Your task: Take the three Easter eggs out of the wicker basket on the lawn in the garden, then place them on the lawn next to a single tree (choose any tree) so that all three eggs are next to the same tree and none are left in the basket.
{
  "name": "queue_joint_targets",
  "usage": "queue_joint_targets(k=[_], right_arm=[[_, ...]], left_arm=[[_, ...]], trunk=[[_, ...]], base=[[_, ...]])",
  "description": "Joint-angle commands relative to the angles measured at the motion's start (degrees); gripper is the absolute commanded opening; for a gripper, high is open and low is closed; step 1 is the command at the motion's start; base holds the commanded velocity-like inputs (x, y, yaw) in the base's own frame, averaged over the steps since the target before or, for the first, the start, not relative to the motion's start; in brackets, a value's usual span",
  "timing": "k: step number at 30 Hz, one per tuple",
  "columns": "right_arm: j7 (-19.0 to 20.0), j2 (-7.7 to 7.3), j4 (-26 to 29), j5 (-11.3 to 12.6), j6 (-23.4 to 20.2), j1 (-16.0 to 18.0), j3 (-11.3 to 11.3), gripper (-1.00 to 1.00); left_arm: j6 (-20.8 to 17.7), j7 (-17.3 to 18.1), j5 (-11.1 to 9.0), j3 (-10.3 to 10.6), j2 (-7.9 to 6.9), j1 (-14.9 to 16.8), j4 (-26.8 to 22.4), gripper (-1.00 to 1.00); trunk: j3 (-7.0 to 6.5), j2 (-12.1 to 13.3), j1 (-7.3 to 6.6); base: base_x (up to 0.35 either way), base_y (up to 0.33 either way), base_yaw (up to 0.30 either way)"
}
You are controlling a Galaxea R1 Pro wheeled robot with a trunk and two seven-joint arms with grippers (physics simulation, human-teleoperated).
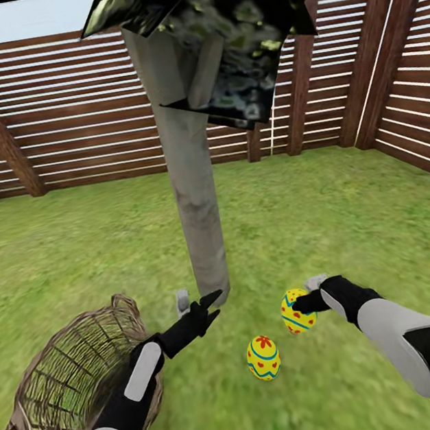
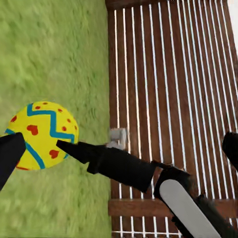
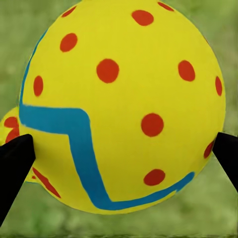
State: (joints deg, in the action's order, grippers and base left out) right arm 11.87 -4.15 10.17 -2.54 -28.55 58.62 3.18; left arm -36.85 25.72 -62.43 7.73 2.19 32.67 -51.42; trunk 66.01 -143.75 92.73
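Lower right: right claw (image 1: pixel 304 306) pinching an egg (image 1: pixel 296 311) near the trunk (image 1: pixel 196 204); left claw (image 1: pixel 211 302) spread, basket (image 1: pixel 68 384) lower left.

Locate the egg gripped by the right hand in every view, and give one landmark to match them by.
Head view: the egg is at the right hand, right of the tree trunk.
Left wrist view: egg on grass, beside the fence.
Right wrist view: egg close up between two black fingers.
Shared landmark: the lawn.
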Motion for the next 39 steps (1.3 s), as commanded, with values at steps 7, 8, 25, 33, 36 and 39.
queue_joint_targets(k=[7,8,25,33,36,39], right_arm=[[-4.3,1.91,-0.9,-4.8,-0.1,0.0,0.4,-1.00],[-5.7,1.93,-0.9,-5.0,-0.3,0.0,0.4,-1.00],[-6.2,2.89,-1.0,-4.8,-2.7,0.0,3.4,-1.00],[-6.3,4.59,-1.0,-5.0,-2.3,0.0,3.4,-1.00],[-6.5,4.66,-1.0,-5.1,-2.1,0.0,3.4,-1.00],[-6.7,4.64,-1.0,-5.1,-2.0,0.0,3.4,-1.00]], left_arm=[[-0.4,0.2,-1.5,-0.3,0.78,0.0,-5.0,1.00],[-0.6,0.3,-1.6,-0.4,0.59,0.0,-5.7,1.00],[-0.9,0.2,-1.6,-0.1,0.78,0.0,-6.9,1.00],[-0.9,0.2,-1.6,-0.1,0.88,0.0,-6.9,1.00],[-1.0,0.2,-1.6,0.0,0.89,0.0,-6.9,1.00],[-1.0,0.2,-1.6,0.0,0.89,0.0,-6.9,1.00]], trunk=[[1.60,-0.1,0.16],[1.83,-0.1,0.19],[5.59,-0.4,0.63],[7.36,-0.5,0.83],[8.03,-0.5,0.91],[8.69,-0.5,0.99]], base=[[0.000,0.000,0.000],[0.000,0.000,0.000],[0.000,0.000,0.000],[0.000,0.000,0.000],[0.000,0.000,0.000],[0.000,0.000,0.000]])
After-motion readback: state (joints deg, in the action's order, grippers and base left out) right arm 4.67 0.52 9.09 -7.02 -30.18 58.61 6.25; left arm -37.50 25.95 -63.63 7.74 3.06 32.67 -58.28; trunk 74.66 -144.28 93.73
